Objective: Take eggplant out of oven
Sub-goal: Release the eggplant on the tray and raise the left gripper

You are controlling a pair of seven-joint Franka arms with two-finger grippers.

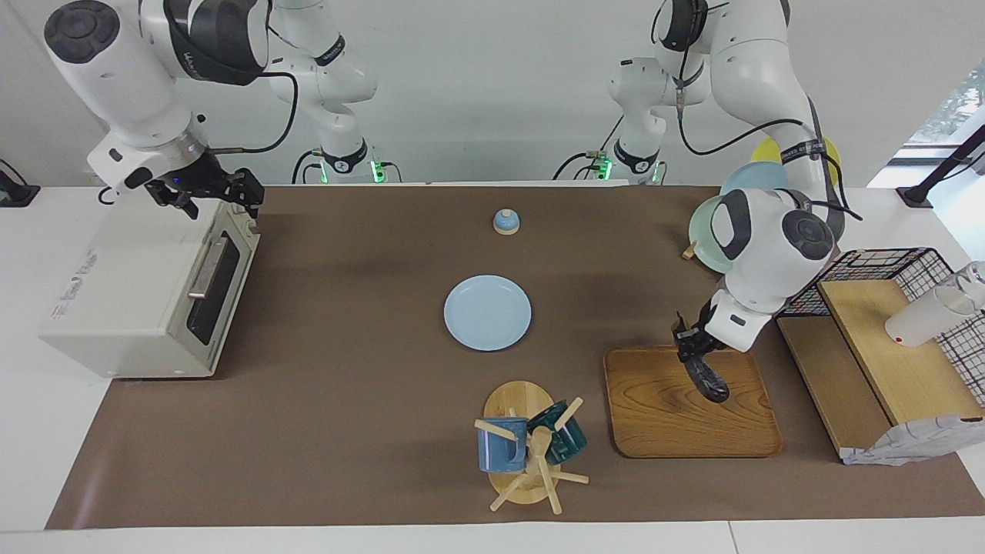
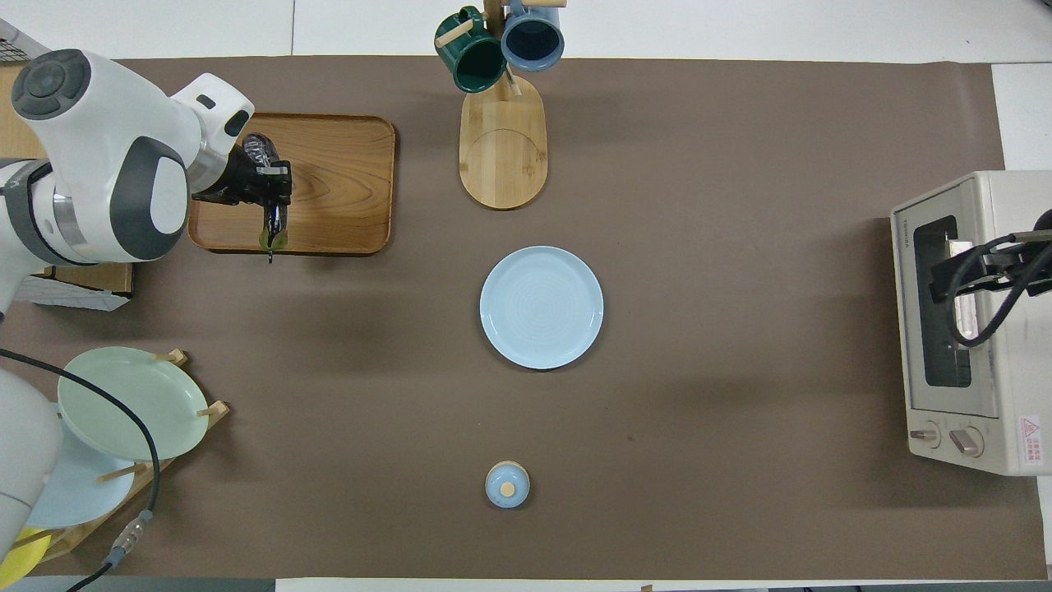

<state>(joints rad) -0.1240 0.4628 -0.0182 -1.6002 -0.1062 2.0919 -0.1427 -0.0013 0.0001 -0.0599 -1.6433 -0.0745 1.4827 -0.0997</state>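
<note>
My left gripper (image 1: 690, 355) is shut on the dark purple-black eggplant (image 1: 709, 382) and holds it tilted over the wooden tray (image 1: 662, 431), with its lower end close to the tray. In the overhead view the eggplant (image 2: 274, 220) hangs from the left gripper (image 2: 267, 185) over the tray (image 2: 345, 181). The off-white oven (image 1: 131, 292) stands at the right arm's end of the table with its dark glass door shut. My right gripper (image 1: 217, 198) is open and empty above the oven's top front edge; it also shows in the overhead view (image 2: 982, 275) over the oven (image 2: 1007, 329).
A light blue plate (image 1: 487, 312) lies mid-table. A mug tree (image 1: 527, 446) with a blue and a green mug stands beside the tray. A small blue knobbed lid (image 1: 505, 221) sits nearer the robots. A plate rack (image 2: 123, 411), a wire basket (image 1: 885, 265) and a wooden shelf (image 1: 893, 354) stand at the left arm's end.
</note>
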